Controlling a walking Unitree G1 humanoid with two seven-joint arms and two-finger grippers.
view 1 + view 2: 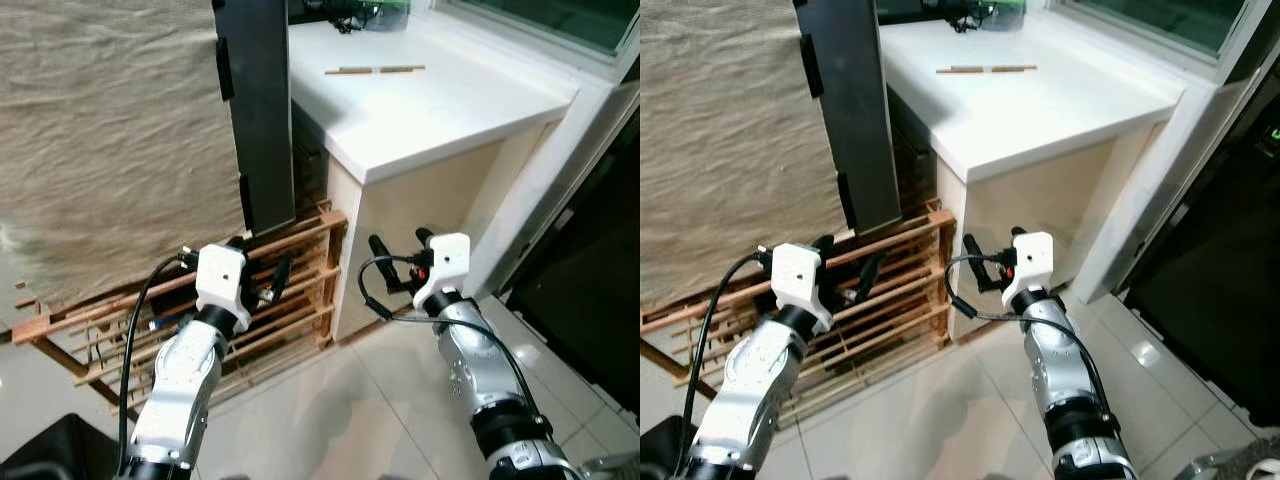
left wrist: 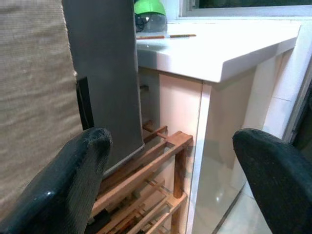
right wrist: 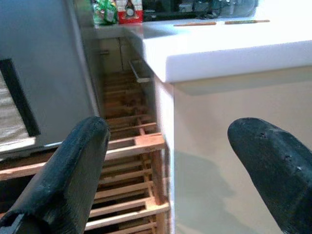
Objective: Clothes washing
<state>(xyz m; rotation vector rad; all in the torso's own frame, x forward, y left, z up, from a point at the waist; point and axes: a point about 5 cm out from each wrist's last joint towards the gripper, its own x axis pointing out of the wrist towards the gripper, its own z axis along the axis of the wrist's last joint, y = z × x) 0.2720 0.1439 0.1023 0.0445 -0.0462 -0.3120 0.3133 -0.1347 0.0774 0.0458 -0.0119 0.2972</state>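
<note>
Both grippers, left [image 1: 268, 277] and right [image 1: 400, 246], hung open and empty; stepping forward risked striking the worktop [image 1: 420, 110] corner.

cloth, wood and gloss by the counter

a coarse beige woven cloth [image 1: 100, 140] hangs matt and creased beside a smooth dark matt panel [image 1: 258, 110]. the slatted rack [image 1: 290, 290] is bare reddish wood, rough at the ends. the countertop [image 1: 420, 100] is smooth, glossy white; the cabinet side [image 1: 420, 210] is cream with a soft sheen. floor tiles [image 1: 340, 410] are pale and glossy. gripper fingers [image 2: 73, 185] look like matt black rubbery plastic, the arms brushed silver metal.
</note>
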